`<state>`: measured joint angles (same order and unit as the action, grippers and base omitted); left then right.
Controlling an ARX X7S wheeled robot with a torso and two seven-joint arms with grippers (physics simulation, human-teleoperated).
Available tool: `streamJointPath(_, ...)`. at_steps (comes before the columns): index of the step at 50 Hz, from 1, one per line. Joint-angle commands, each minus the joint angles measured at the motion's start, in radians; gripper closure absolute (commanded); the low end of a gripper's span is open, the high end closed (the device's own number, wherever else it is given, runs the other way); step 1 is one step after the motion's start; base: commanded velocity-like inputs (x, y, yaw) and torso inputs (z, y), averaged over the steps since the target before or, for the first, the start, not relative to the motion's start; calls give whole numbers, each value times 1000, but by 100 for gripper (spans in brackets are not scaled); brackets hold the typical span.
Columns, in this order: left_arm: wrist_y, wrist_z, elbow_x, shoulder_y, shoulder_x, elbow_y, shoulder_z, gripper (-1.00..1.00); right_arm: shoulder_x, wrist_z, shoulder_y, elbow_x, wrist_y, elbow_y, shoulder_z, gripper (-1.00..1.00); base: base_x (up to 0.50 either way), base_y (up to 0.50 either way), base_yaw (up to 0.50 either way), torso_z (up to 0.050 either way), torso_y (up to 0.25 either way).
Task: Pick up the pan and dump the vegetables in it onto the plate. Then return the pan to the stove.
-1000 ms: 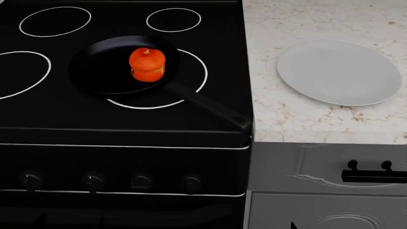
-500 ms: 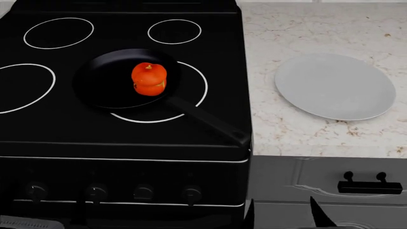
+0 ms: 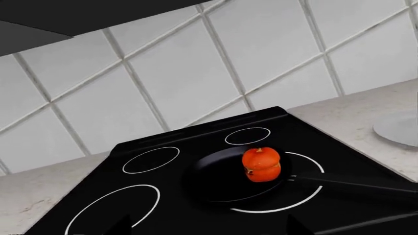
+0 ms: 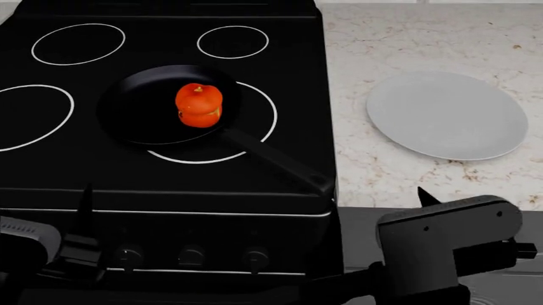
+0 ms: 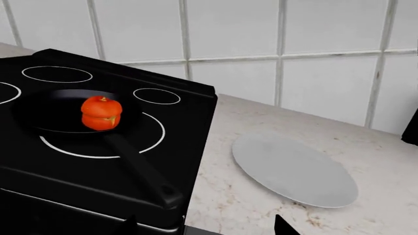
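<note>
Black pan point(image 4: 161, 105) holds the vegetable point(image 4: 198, 105); both end effectors' states can't be told

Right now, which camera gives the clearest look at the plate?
The head view: the plate shows whole, from above, on the counter beside the stove. The right wrist view also shows it whole, but slanted. The left wrist view catches only its edge.
</note>
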<state>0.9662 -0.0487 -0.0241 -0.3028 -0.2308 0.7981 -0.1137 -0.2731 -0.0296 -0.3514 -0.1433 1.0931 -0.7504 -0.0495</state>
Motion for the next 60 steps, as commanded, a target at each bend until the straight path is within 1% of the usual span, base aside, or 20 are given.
streamJointPath(1,241,41,8,-158,-8,115,6,-100,-23,-38,-203,-18,340,-156,28,-100,0,0,0,50,33)
streamJointPath(5,311,40,9,-213,-14,150,-7,-100,-29,-39,-279,-30,454,-212,33,-100,0,0,0,50,33)
streamJointPath(8,381,33,11,-255,-12,187,-26,-100,-45,-26,-321,-75,477,-203,43,-100,0,0,0,50,33)
streamJointPath(10,433,30,12,-292,-12,212,-38,-100,-76,54,-356,-195,477,-179,62,-100,0,0,0,50,33)
streamJointPath(13,493,27,11,-337,-13,238,-52,-100,-141,259,-419,-480,477,-137,92,-100,0,0,0,50,32)
streamJointPath(16,499,26,9,-343,-12,241,-51,-100,-181,424,-461,-697,476,-111,112,-100,345,0,0,50,33)
streamJointPath(21,529,23,-5,-379,-16,248,-46,-100,-222,597,-520,-916,474,-76,107,-100,448,0,0,50,32)
streamJointPath(23,521,20,-19,-375,-14,248,-34,-100,-230,635,-527,-962,468,-70,102,-100,461,0,0,50,32)
streamJointPath(26,514,15,-32,-363,-17,248,-10,-100,-242,629,-514,-941,425,-59,65,-100,460,0,0,50,33)
streamJointPath(30,527,-30,-95,-384,-29,249,-2,-100,-231,646,-550,-962,440,-47,38,-100,460,0,0,50,33)
streamJointPath(36,532,-187,-318,-405,-74,248,47,-100,-230,705,-587,-1039,460,-36,19,-100,463,0,0,50,32)
streamJointPath(40,530,-256,-424,-411,-96,247,77,-100,-238,697,-594,-1021,431,-17,-32,-100,461,0,0,50,33)
streamJointPath(44,524,-291,-477,-410,-111,246,93,-100,-247,679,-590,-998,399,4,-64,-100,465,-2,0,50,33)
streamJointPath(49,525,-333,-529,-418,-120,245,123,-100,-223,661,-591,-1057,391,38,-47,-100,371,-2,0,33,20)
streamJointPath(50,528,-361,-546,-427,-132,247,118,-100,-208,648,-592,-1124,406,68,-26,-100,0,0,0,0,0)
streamJointPath(51,528,-374,-564,-428,-135,246,121,-100,-208,654,-594,-1132,407,68,-25,-100,0,0,0,0,0)
streamJointPath(52,515,-397,-567,-429,-156,246,101,-100,-204,641,-595,-1171,430,84,-43,-100,0,0,0,0,0)
streamJointPath(53,460,-427,-532,-418,-194,241,46,-100,-199,638,-590,-1200,438,100,-50,-100,0,0,0,0,0)
streamJointPath(54,461,-421,-546,-412,-178,235,71,-100,-197,646,-587,-1213,437,113,-47,-100,0,0,0,0,0)
streamJointPath(60,505,-447,-600,-438,-176,241,123,-100,-192,611,-532,-1276,410,151,-61,-100,0,0,0,0,0)
